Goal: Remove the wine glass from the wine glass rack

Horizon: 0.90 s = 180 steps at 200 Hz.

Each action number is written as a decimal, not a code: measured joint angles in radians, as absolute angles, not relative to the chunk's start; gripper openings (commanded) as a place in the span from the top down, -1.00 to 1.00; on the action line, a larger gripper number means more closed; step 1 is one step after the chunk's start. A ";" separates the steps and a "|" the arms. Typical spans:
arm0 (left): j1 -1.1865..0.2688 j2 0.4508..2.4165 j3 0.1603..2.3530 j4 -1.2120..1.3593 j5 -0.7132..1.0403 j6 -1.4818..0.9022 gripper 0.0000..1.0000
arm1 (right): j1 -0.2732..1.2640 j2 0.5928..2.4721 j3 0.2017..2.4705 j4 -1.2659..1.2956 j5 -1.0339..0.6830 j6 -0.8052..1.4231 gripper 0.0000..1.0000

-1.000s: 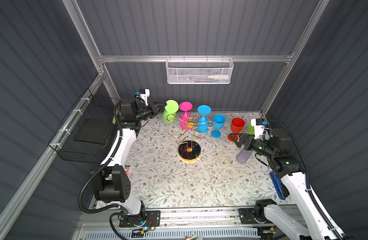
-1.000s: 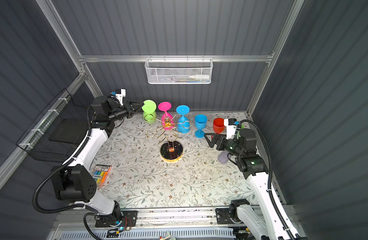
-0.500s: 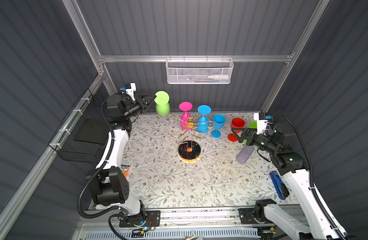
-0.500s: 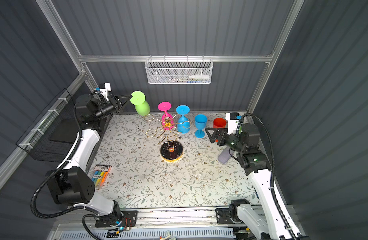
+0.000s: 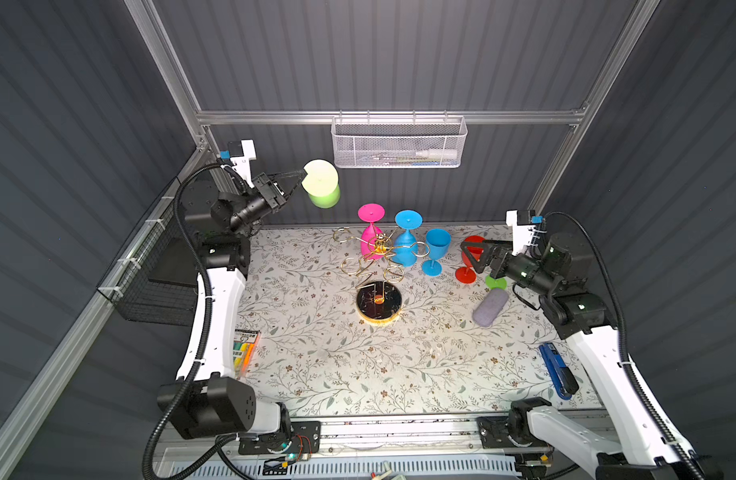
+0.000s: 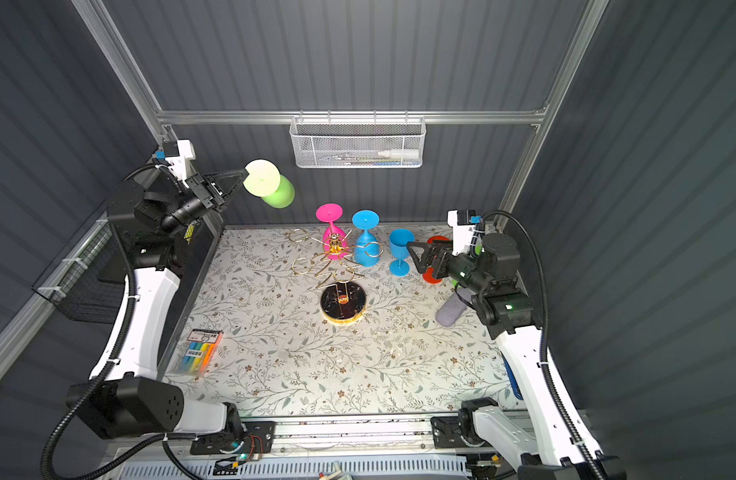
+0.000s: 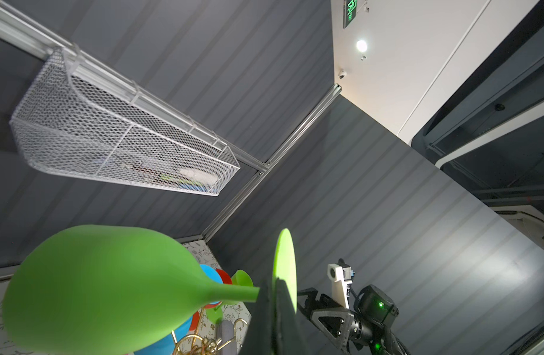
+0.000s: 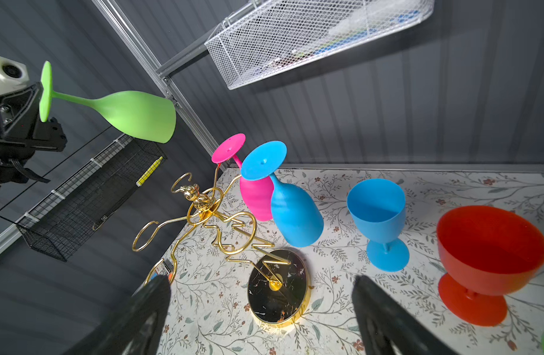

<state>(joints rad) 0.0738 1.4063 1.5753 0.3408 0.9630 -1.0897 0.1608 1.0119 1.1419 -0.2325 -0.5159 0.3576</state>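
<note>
**Overhead view, read left to right.** The left gripper (image 5: 300,179) is clamped on the edge of the foot of the green wine glass (image 5: 321,189). The glass hangs in the air high over the table's back left corner. It is tilted, bowl pointing away from the jaws, and well apart from every wire arm.

At centre stands the wine glass rack (image 5: 379,266), its round black base (image 5: 379,300) resting on the flowered table (image 5: 358,374). Two loops carry the pink glass (image 5: 369,237) and the blue glass (image 5: 406,247), both hung bowl-down; the other loops are bare.

Right of the rack, an upright blue goblet (image 5: 437,247) and a red goblet (image 5: 465,275) stand on the table. The right gripper (image 5: 468,257) hovers near the red goblet, jaws spread wide with nothing between them.

Judged from this arrangement, the green glass is already off the rack and only has to be set down. The two hung glasses are left to do if all are meant.
</note>
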 measured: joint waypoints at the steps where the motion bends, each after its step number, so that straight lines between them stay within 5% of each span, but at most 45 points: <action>1: 0.074 1.405 1.576 0.342 0.963 -1.089 1.00 | 0.161 1.012 1.143 -0.232 -0.516 0.358 -0.89; 61: -0.003 1.418 1.571 0.533 0.989 -1.290 1.00 | 0.283 1.041 1.233 -0.141 -0.515 0.257 -0.93; 180: -0.215 1.427 1.543 0.537 1.008 -1.316 1.00 | 0.494 1.158 1.260 0.025 -0.481 -0.107 -0.98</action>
